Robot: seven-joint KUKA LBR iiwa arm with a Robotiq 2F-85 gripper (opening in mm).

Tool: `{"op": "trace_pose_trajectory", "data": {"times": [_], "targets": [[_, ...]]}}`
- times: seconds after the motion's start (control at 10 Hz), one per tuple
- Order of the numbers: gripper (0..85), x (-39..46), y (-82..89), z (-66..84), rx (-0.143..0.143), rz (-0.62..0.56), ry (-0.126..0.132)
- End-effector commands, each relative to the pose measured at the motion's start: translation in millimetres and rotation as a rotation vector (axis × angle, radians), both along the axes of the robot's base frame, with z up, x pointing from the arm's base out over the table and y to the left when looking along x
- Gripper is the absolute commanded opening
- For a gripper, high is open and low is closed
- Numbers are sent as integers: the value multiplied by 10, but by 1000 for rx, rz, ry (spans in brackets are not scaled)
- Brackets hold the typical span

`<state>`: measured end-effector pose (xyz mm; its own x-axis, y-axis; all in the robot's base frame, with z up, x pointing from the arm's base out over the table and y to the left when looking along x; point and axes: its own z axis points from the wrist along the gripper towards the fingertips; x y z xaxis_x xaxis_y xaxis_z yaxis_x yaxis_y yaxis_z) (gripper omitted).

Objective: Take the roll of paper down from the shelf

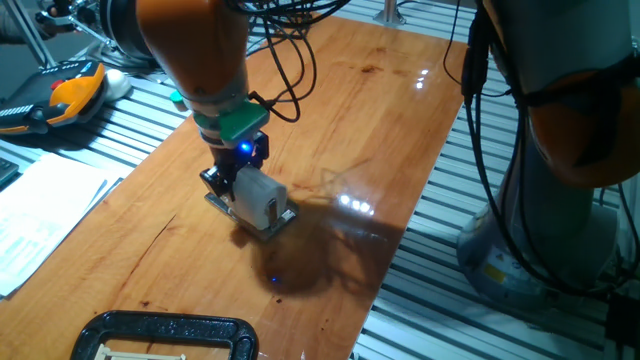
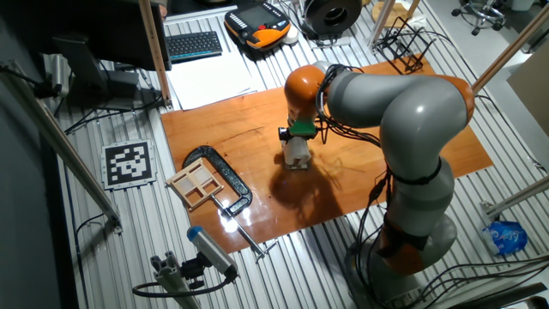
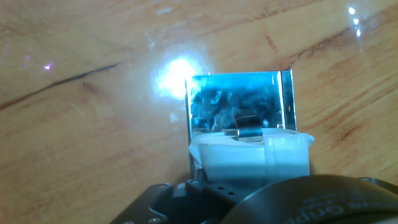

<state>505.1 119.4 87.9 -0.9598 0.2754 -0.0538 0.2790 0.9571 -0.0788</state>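
The roll of paper is white, with a tan core at its near end. It lies on the shelf, a small shiny metal plate on the wooden table. My gripper is down over the roll with its black fingers tight against it. In the hand view the roll fills the bottom centre against the hand, and the shelf shines beyond it. In the other fixed view the gripper stands at the table's middle and the roll is plainly visible.
A large black clamp with a wooden frame lies at the table's near end. Flat paper sheets, an orange handheld unit and a keyboard lie off the board. Cables hang over the table.
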Motion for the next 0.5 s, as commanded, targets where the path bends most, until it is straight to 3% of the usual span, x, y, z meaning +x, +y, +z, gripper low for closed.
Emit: {"op": "trace_pose_trajectory", "data": {"times": [0.0, 0.2, 0.4], "targets": [[170, 20, 2, 14, -3, 0, -2], [170, 113, -19, 38, 22, 0, -3], [170, 203, -6, 67, 13, -11, -9]]}}
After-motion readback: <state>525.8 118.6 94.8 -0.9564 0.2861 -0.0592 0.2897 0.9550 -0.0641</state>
